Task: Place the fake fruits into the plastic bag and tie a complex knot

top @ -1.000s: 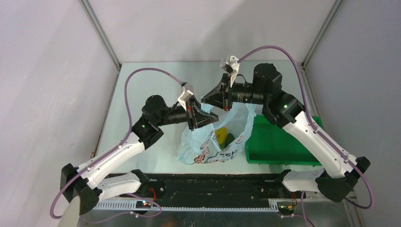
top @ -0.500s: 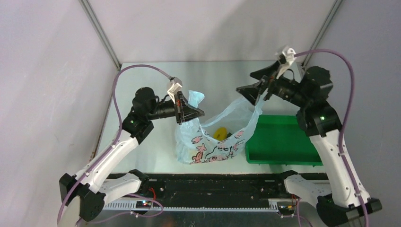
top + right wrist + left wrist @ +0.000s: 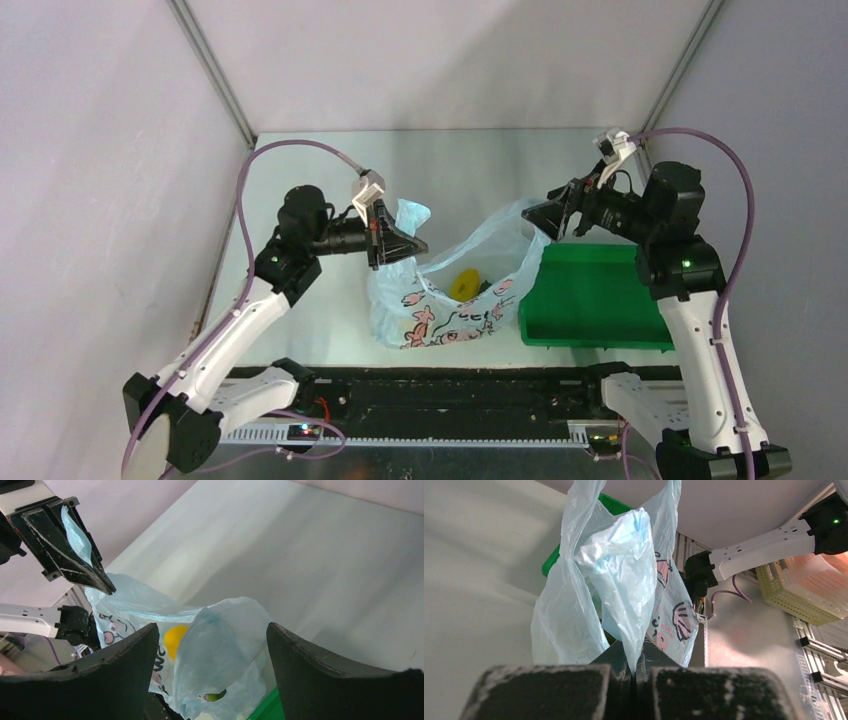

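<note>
Top view: bag [image 3: 450, 310] mid-table, yellow fruit [image 3: 463, 284] inside. Left gripper [image 3: 408, 245] at its ten o'clock, right gripper [image 3: 537, 214] at two.
Left wrist: jaws clamped on a handle [image 3: 621, 580].
Right wrist: jaws wide, gripping nothing. Knot apparently not tied.

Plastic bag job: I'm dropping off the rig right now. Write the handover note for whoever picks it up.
Left hand: shut on one handle loop of the plastic bag, holding it raised.
Right hand: open, fingers wide; the bag's other loop lies in front of them, not gripped.
Things: yellow fruit sits inside the bag, and a bit of green fruit shows through the plastic near it. The bag stands beside the green tray, mouth open.
Done: fruits are in.
Left: grip the free loop with the right hand, then tie the knot. No knot yet.
</note>
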